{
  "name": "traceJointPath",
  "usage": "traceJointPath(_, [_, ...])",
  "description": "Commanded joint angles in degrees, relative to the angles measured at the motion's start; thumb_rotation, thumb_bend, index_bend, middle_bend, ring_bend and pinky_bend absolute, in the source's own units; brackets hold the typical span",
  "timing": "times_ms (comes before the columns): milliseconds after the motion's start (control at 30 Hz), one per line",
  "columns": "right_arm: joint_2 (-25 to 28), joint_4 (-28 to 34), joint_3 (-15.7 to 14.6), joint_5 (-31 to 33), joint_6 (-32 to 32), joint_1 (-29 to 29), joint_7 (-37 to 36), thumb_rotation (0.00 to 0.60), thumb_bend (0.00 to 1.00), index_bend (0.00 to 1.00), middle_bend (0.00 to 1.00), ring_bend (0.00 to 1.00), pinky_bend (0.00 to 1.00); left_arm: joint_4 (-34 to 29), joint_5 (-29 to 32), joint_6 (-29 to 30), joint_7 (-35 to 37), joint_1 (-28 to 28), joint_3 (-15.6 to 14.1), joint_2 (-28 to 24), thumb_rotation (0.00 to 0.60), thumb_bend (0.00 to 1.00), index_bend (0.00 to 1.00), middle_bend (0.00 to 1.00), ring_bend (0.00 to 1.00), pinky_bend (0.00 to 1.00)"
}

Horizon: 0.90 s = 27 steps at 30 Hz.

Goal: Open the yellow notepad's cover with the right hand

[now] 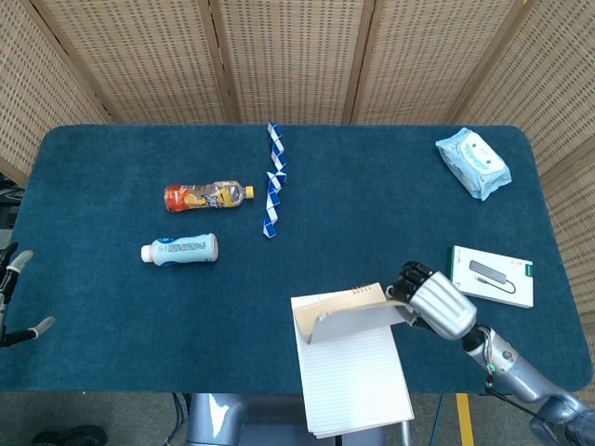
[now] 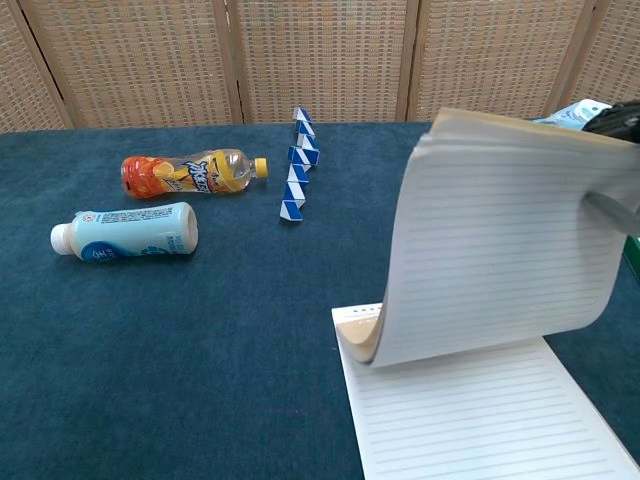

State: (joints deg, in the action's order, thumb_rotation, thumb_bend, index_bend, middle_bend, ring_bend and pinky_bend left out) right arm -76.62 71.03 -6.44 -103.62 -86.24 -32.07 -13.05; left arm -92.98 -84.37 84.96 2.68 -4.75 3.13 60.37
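Observation:
The yellow notepad (image 1: 354,373) lies at the table's front edge, right of centre, with a lined page (image 2: 490,420) showing. Its tan cover and a wad of pages (image 2: 500,240) stand curled up from the spiral edge; they appear edge-on in the head view as lifted pages (image 1: 349,313). My right hand (image 1: 432,302) grips the right side of that lifted wad, and its dark fingers (image 2: 620,118) show at the top right of the chest view. My left hand (image 1: 7,295) hangs off the table's left edge, fingers apart, holding nothing.
An orange drink bottle (image 1: 207,196) and a white-blue bottle (image 1: 181,249) lie at the left. A blue-white twist toy (image 1: 272,181) runs down the middle back. A wipes pack (image 1: 474,163) sits at the back right and a white box (image 1: 492,276) just beyond my right hand.

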Motion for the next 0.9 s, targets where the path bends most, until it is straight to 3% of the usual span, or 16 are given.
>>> traceJointPath(33, [8.33, 14.92, 7.59, 17.51, 21.43, -7.5, 1.11, 0.6, 0.67, 0.65, 0.61, 0.45, 0.32, -0.03, 0.57, -1.06, 0.32, -0.47, 0.13, -0.21, 0.6, 0.0, 0.0, 0.0, 0.0, 0.0])
traceJointPath(233, [6.26, 15.34, 15.09, 35.04, 32.78, -12.31, 8.08, 0.6, 0.67, 0.65, 0.61, 0.45, 0.32, 0.19, 2.41, -3.57, 0.27, -1.52, 0.6, -0.19, 0.6, 0.0, 0.0, 0.0, 0.0, 0.0])
traceJointPath(367, [1.94, 10.77, 18.89, 45.58, 37.77, -15.19, 10.68, 0.6, 0.67, 0.65, 0.61, 0.45, 0.32, 0.49, 3.95, -4.98, 0.1, -2.38, 1.38, -0.02, 0.6, 0.0, 0.0, 0.0, 0.0, 0.0])
traceJointPath(533, [-3.42, 1.63, 21.32, 53.41, 41.4, -18.32, 13.3, 0.6, 0.64, 0.65, 0.58, 0.44, 0.32, 0.96, 5.1, -4.52, -1.22, -2.64, 2.26, 0.91, 0.6, 0.0, 0.0, 0.0, 0.0, 0.0])
traceJointPath(600, [-5.49, -1.85, 21.94, 55.29, 42.83, -19.19, 13.44, 0.6, 0.42, 0.54, 0.43, 0.36, 0.3, 1.12, 5.7, -4.75, -1.8, -2.82, 2.49, 1.21, 0.6, 0.0, 0.0, 0.0, 0.0, 0.0])
traceJointPath(667, [-6.41, -3.53, 22.03, 55.92, 43.83, -19.53, 13.35, 0.6, 0.06, 0.16, 0.11, 0.1, 0.17, 1.22, 6.07, -5.09, -2.12, -2.96, 2.54, 1.37, 0.6, 0.0, 0.0, 0.0, 0.0, 0.0])
traceJointPath(733, [-8.18, -6.73, 21.54, 56.77, 46.17, -20.01, 13.39, 0.6, 0.0, 0.0, 0.0, 0.0, 0.06, 1.53, 6.99, -6.26, -2.82, -3.44, 2.64, 1.7, 0.6, 0.0, 0.0, 0.0, 0.0, 0.0])
traceJointPath(833, [-11.09, -10.14, 22.4, 56.22, 45.31, -19.84, 11.6, 0.6, 0.0, 0.0, 0.0, 0.0, 0.03, 1.77, 7.82, -7.39, -4.05, -4.05, 2.74, 2.19, 0.6, 0.0, 0.0, 0.0, 0.0, 0.0])
traceJointPath(900, [-12.89, -11.95, 23.44, 52.49, 41.51, -18.79, 7.99, 0.6, 0.0, 0.0, 0.0, 0.0, 0.03, 1.56, 7.66, -7.58, -4.62, -4.15, 2.48, 2.4, 0.6, 0.0, 0.0, 0.0, 0.0, 0.0])
